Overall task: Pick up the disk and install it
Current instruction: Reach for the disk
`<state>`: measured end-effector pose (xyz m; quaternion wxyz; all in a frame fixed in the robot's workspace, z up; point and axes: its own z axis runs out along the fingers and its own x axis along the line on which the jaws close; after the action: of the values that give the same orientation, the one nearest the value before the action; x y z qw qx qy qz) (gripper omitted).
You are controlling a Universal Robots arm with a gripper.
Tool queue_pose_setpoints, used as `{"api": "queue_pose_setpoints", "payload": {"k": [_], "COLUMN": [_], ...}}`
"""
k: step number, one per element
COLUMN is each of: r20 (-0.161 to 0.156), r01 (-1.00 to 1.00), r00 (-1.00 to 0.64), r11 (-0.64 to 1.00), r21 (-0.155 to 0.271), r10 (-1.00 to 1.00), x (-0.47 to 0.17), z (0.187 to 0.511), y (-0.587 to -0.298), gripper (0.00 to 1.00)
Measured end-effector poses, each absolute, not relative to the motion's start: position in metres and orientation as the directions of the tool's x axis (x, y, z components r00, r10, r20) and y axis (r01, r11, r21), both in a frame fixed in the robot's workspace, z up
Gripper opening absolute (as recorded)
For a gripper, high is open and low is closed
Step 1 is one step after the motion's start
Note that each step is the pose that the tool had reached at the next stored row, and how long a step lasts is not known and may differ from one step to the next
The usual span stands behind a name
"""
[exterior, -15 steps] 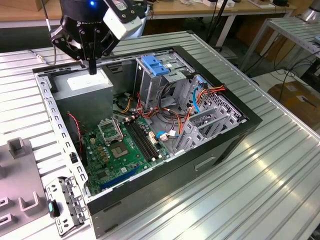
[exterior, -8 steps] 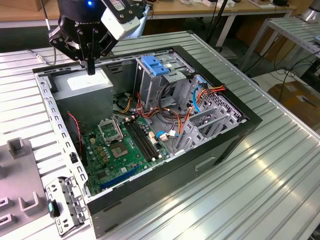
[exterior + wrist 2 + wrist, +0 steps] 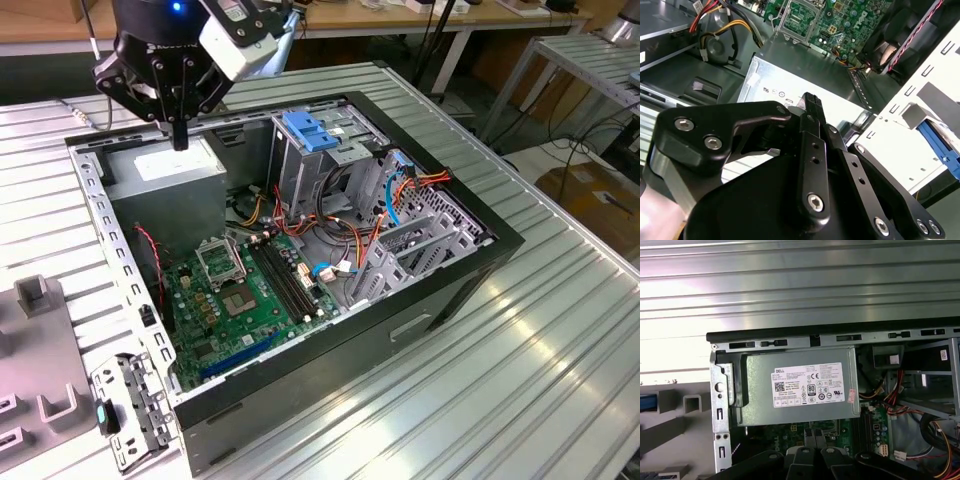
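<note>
My gripper (image 3: 180, 142) hangs over the far left corner of the open computer case (image 3: 470, 262), just above the grey power supply (image 3: 168, 172). Its black fingers are pressed together with nothing between them, as both wrist views show (image 3: 811, 101) (image 3: 812, 436). A strip of bright blue (image 3: 647, 402), which looks like the edge of the disk's carrier, sits in the grey slotted holder (image 3: 675, 401) outside the case wall. It appears again past the pale case frame in the second wrist view (image 3: 938, 144). Most of the disk is out of view.
Inside the case are the green motherboard (image 3: 240, 295), a tall grey drive cage with a blue latch (image 3: 310, 130) and bundles of coloured cables (image 3: 385, 195). A loose metal bracket (image 3: 130, 405) lies at the near left. The case stands on a ribbed metal table (image 3: 520, 400).
</note>
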<state>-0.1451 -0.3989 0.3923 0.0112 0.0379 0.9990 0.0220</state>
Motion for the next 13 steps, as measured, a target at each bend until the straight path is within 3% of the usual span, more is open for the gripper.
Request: {"api": "queue_pose_setpoints", "payload": {"k": [13], "r20": [-0.021], "r01": [0.075], "r00": [-0.997], "r11": [0.996], "r21": [0.045], "r10": [0.076], "x": [-0.1488], "z": [0.3922], "y": [-0.3989], "gripper": [0.11]}}
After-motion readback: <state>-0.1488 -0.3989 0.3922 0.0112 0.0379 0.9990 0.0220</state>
